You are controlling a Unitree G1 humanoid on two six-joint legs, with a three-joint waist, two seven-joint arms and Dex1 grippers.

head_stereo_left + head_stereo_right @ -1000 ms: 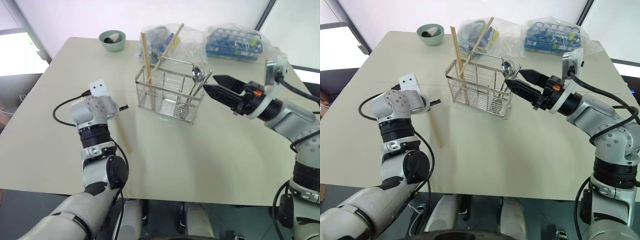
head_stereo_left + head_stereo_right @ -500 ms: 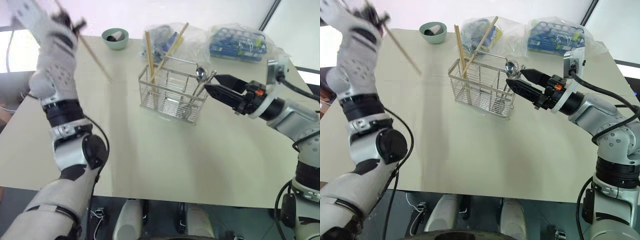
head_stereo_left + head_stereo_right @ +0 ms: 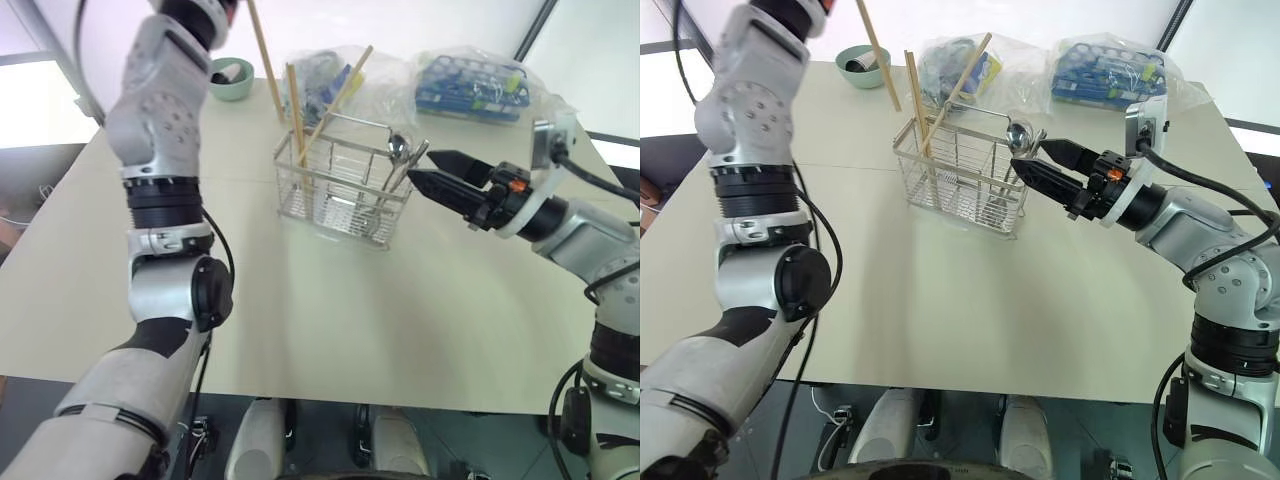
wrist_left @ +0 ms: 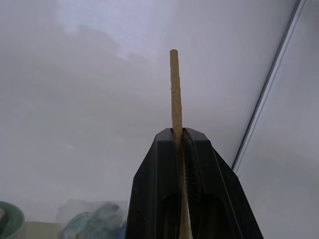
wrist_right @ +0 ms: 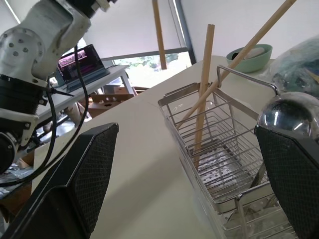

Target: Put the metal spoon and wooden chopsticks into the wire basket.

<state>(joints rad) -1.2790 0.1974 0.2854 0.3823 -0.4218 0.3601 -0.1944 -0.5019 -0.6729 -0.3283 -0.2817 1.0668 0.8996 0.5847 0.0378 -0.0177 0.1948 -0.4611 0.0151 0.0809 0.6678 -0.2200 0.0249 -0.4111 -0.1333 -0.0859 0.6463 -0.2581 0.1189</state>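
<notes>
The wire basket (image 3: 340,188) stands mid-table. Two wooden chopsticks (image 3: 295,100) lean in its left end, one upright and one slanting (image 3: 343,85) to the right. The metal spoon (image 3: 397,147) stands in the right end, bowl up. My left gripper (image 4: 178,130) is raised high above the table's far left and is shut on a third chopstick (image 3: 263,50). This chopstick hangs slanting down towards the basket's left end, apart from it. My right gripper (image 3: 422,165) hovers open just right of the basket, fingers (image 5: 75,189) spread beside the spoon's bowl (image 5: 289,115).
A green bowl (image 3: 232,78) sits at the table's far left. Two clear plastic bags (image 3: 470,85) with blue contents lie behind the basket. Bare tabletop (image 3: 330,310) stretches in front of the basket to the near edge.
My left arm has lifted the chopstick from table height to high above the table and swung it right, towards the basket. The right arm has not moved.
</notes>
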